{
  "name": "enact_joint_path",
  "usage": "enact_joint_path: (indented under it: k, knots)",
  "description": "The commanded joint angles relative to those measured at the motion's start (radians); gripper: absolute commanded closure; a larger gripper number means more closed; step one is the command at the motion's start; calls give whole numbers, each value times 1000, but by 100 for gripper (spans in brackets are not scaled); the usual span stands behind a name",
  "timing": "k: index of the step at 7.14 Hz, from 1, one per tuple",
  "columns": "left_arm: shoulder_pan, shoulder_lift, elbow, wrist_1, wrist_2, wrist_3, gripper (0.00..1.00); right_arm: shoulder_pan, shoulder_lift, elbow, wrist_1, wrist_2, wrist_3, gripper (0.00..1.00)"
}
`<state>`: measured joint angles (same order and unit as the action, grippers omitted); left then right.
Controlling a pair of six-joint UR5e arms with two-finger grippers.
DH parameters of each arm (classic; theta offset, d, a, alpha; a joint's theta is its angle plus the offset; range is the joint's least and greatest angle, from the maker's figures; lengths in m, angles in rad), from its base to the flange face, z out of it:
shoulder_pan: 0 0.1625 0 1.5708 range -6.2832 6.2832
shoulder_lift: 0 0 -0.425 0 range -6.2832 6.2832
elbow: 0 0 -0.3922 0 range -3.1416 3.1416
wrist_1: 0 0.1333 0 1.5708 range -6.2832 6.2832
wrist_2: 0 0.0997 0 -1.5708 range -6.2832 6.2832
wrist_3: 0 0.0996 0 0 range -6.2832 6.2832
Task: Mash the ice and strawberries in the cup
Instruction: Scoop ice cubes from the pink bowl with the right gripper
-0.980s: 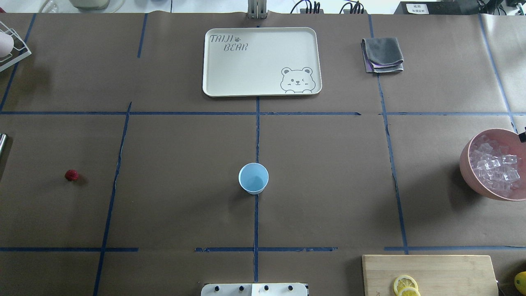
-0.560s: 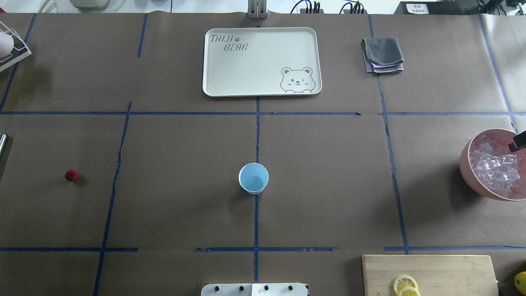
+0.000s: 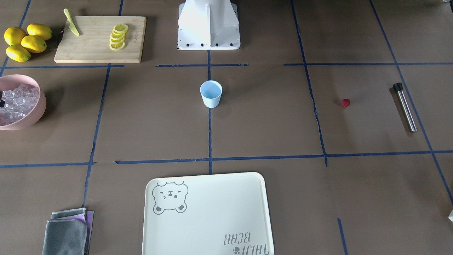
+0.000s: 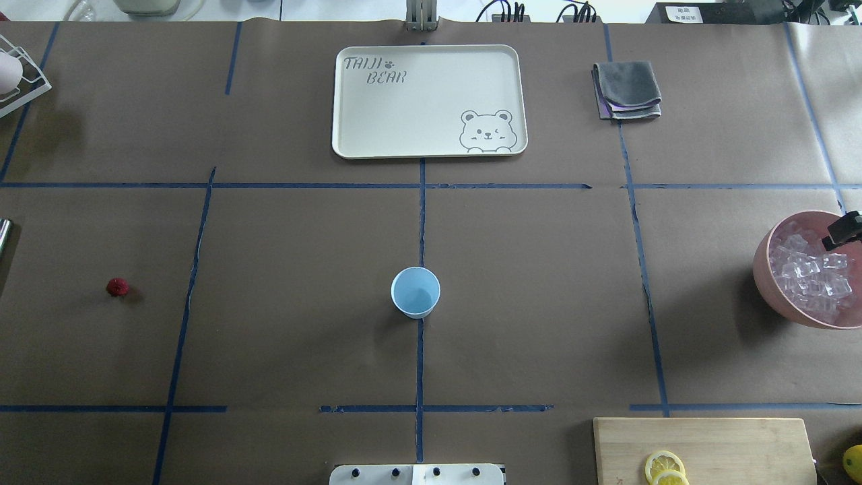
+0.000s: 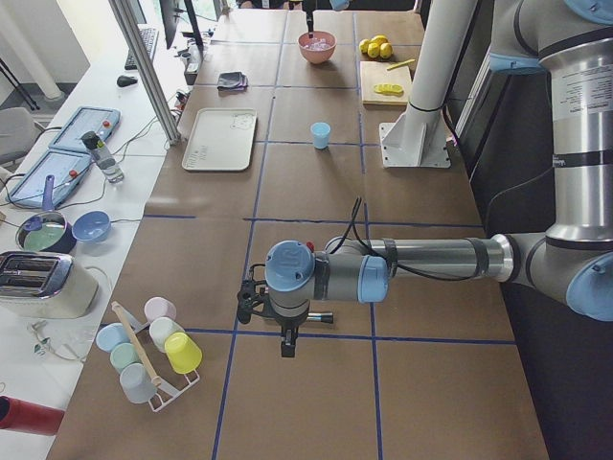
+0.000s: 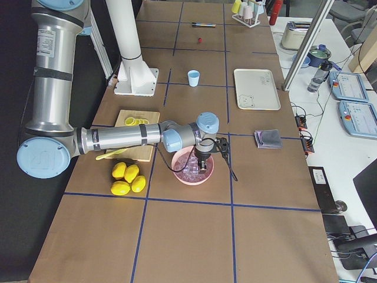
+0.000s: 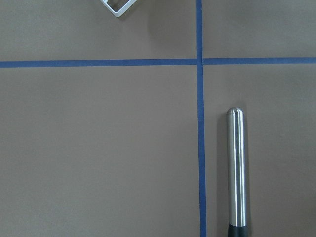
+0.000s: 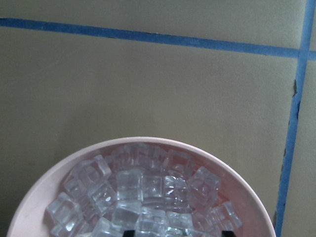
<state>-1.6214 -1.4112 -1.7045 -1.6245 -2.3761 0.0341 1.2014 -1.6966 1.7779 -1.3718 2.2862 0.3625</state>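
Note:
The pale-blue cup (image 4: 415, 292) stands upright and empty at the table's middle. One dark-red strawberry (image 4: 117, 287) lies far to its left. Clear ice cubes (image 8: 143, 192) fill the pink bowl (image 4: 764, 269) at the right edge. My right gripper (image 4: 845, 230) hangs over the bowl's far side. In the right wrist view its two dark fingertips (image 8: 129, 232) stand apart just above the ice, holding nothing. My left gripper (image 5: 287, 345) shows only in the exterior left view, above the steel muddler (image 3: 405, 108); I cannot tell whether it is open or shut.
A cream bear tray (image 4: 428, 101) and a folded grey cloth (image 4: 627, 89) lie at the far side. A wooden board (image 3: 101, 39) holds lemon slices and a knife, with whole lemons (image 3: 24, 42) beside it. A rack of cups (image 5: 148, 350) stands at the left end.
My right gripper has come further in from the right edge over the pink bowl. The cup, the strawberry and the muddler have not moved.

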Motion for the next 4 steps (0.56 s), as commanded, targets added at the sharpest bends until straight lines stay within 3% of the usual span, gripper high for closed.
enact_joint_path:
  k: [1,4]
  knots:
    - [0,0,-3,0,0,0,0,-2,2,-8,2,5,1,39]
    - [0,3,-12,2,0,0,0,-22,-9,-8,0,1,1,40]
